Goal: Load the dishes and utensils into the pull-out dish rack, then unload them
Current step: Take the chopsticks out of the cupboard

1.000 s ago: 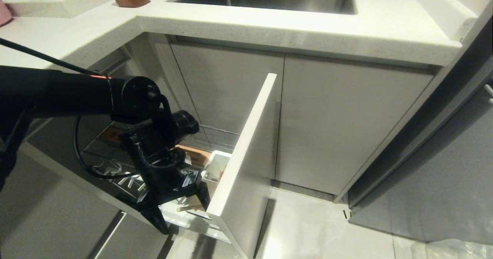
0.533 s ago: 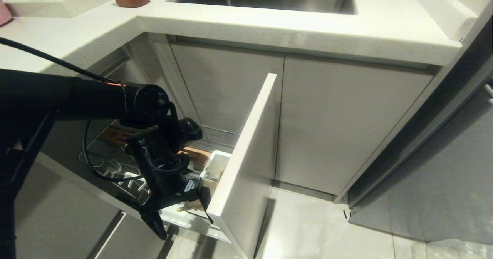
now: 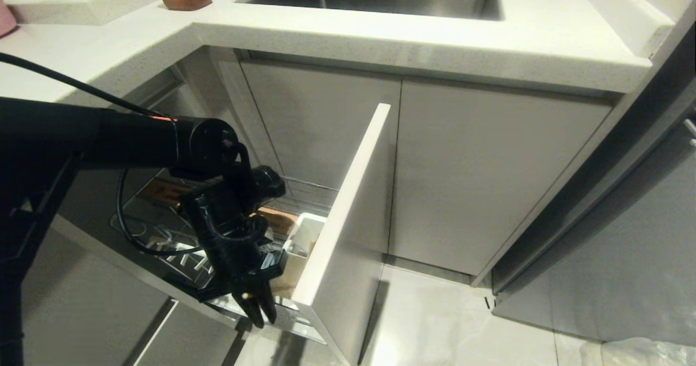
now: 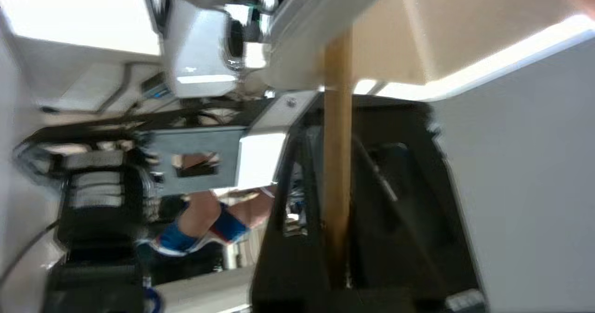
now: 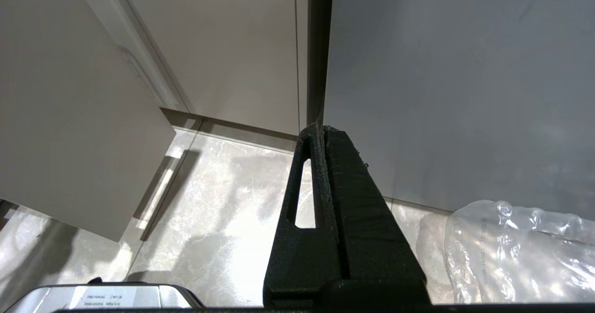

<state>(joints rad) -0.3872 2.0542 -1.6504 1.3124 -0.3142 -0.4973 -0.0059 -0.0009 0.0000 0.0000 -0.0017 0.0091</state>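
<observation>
Chopsticks (image 4: pixel 337 131): light wood, clamped between the left gripper (image 3: pixel 255 306) fingers, other end toward the white utensil box (image 3: pixel 304 241) of the pull-out dish rack (image 3: pixel 348 213). Right gripper (image 5: pixel 320 131): fingers pressed together, empty, above floor.

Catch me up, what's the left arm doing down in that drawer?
The left gripper is at the front of the pulled-out dish rack, under the counter beside the sink. Its jaws are shut on a light-wood chopstick, seen in the left wrist view running between them, near the white utensil box. The right gripper is shut and parked, pointing at the floor by the cabinet.
</observation>
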